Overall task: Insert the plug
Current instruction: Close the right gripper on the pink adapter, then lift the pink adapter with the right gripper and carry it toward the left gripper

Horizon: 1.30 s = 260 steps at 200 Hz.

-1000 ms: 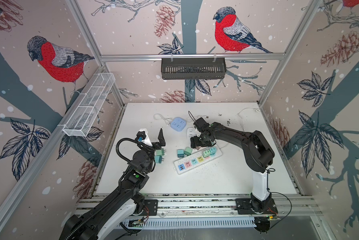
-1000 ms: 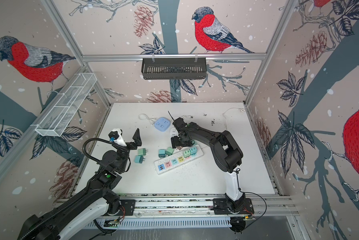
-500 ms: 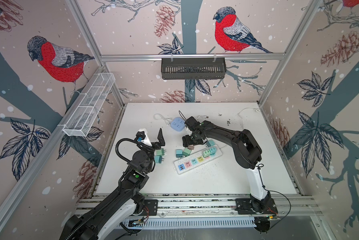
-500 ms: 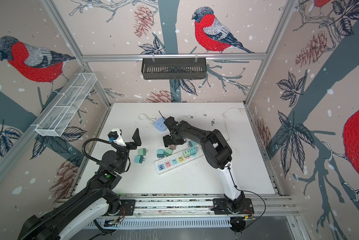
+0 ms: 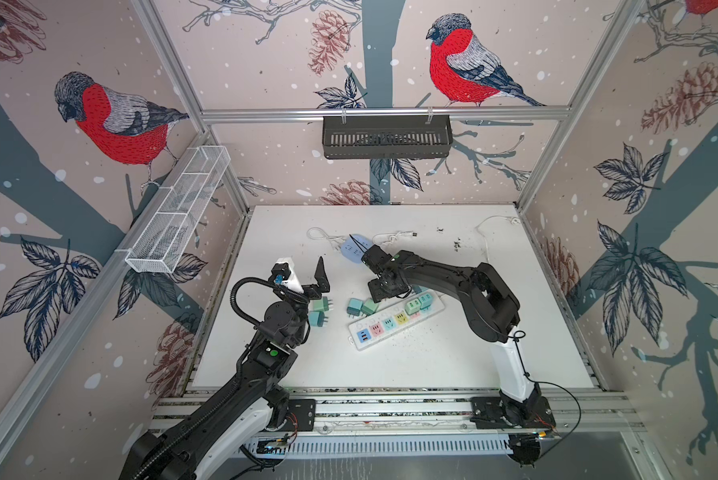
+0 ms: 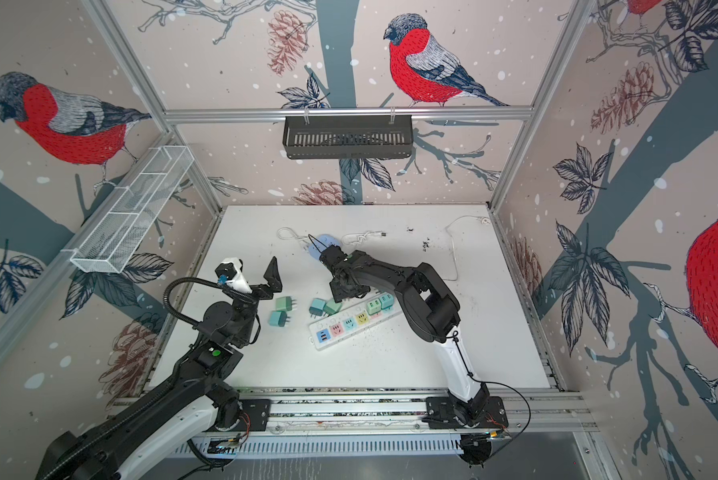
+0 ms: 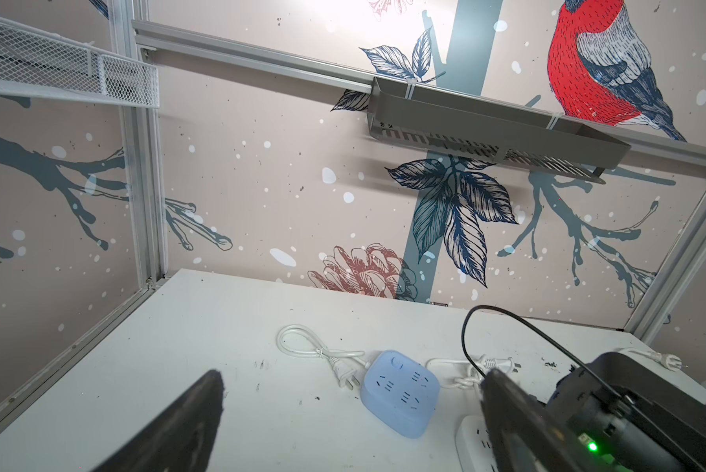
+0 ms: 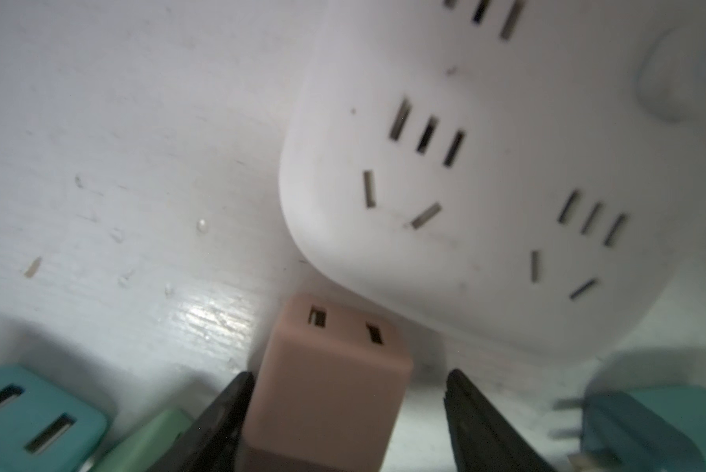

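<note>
While your left gripper (image 7: 353, 374) stands wide, your right gripper (image 8: 349, 374) straddles the pink plug (image 8: 335, 347): one finger (image 8: 229, 408) touching, one apart.

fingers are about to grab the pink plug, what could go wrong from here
One of the fingers looks against the pink plug while the other stands apart, so an uneven squeeze could twist it.
The green plug lies right beside that finger and might get pinched.
The white socket block is close behind and could be bumped.
</note>
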{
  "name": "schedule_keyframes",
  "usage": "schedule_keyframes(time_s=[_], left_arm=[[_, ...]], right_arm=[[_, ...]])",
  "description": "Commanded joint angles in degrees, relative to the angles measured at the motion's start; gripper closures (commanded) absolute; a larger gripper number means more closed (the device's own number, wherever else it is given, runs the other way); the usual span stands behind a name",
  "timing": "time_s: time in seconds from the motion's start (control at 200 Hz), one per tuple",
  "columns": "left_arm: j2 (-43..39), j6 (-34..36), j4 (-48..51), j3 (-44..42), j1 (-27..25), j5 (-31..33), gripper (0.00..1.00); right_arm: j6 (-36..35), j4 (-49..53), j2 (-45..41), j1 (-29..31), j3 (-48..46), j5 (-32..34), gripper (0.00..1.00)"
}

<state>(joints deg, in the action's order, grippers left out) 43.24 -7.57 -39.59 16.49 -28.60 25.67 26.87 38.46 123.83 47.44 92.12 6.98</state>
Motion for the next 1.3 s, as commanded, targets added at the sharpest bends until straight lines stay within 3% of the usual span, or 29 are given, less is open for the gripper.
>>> schedule_keyframes(time_s=[0.0, 0.115, 0.285, 0.59, 0.821, 0.996, 1.186, 1.296], left_arm=[[-0.1, -0.4, -2.2, 0.1, 0.1, 0.2, 0.02], [-0.4, -0.5, -2.2, 0.0, 0.0, 0.3, 0.03], [0.2, -0.6, -2.4, -0.1, 0.1, 0.2, 0.02], [0.2, -0.6, -2.3, -0.1, 0.2, 0.1, 0.02], [0.1, -0.5, -2.2, 0.1, 0.3, 0.2, 0.02], [0.1, -0.9, -2.3, -0.2, 0.3, -0.3, 0.02], [0.0, -1.3, -2.7, -0.2, 0.5, -1.0, 0.02], [-0.1, -3.2, -2.9, -0.5, 1.6, -5.8, 0.02]], right_arm=[[0.9, 0.4, -0.2, 0.1, -1.0, 1.3, 0.34], [1.6, -0.8, -1.3, 0.2, -2.3, 1.4, 0.35], [2.3, -3.2, -0.5, 0.1, -3.6, 0.0, 0.44], [3.9, -5.1, -0.2, 0.5, -5.3, 0.8, 0.43], [5.7, -6.8, -2.5, 0.8, -8.3, 2.7, 0.62], [7.3, -14.2, -6.7, 0.7, -12.5, 1.9, 0.72], [8.4, -23.6, -13.3, 0.4, -14.9, 2.0, 0.76], [6.1, -27.1, -18.1, -0.2, -16.9, 3.7, 0.79]])
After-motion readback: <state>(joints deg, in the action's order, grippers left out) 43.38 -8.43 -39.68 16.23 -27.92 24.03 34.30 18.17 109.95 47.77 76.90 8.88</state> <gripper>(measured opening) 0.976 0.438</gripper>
